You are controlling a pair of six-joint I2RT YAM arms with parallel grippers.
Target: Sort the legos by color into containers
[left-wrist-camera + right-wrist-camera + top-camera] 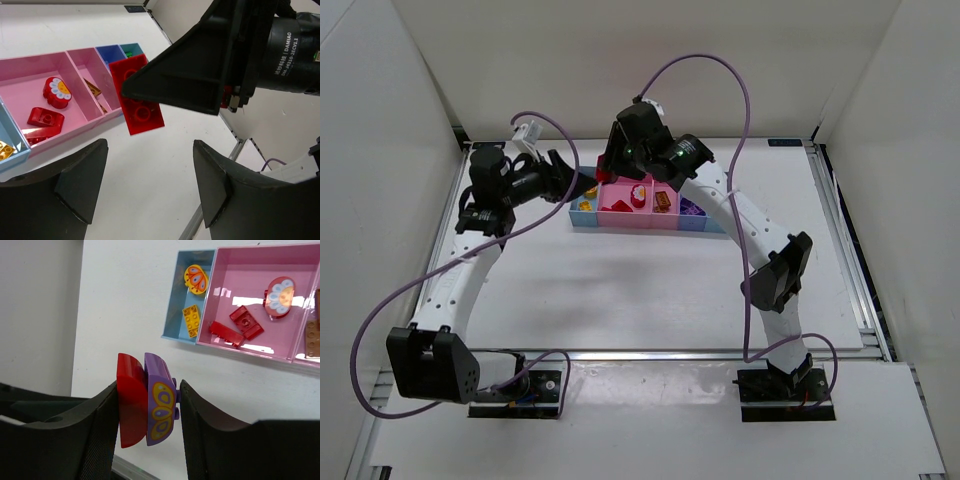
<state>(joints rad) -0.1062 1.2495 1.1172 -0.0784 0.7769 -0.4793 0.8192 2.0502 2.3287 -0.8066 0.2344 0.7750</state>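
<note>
While the right gripper pinches a red piece and a purple piece together near the pink bin, the left gripper hangs open, empty. Next they need separating; red likely goes in that bin.

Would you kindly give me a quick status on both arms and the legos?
Left gripper open, empty. Right gripper shut on red piece and purple butterfly piece together. Held short of pink bin. Two colours in one grip.
</note>
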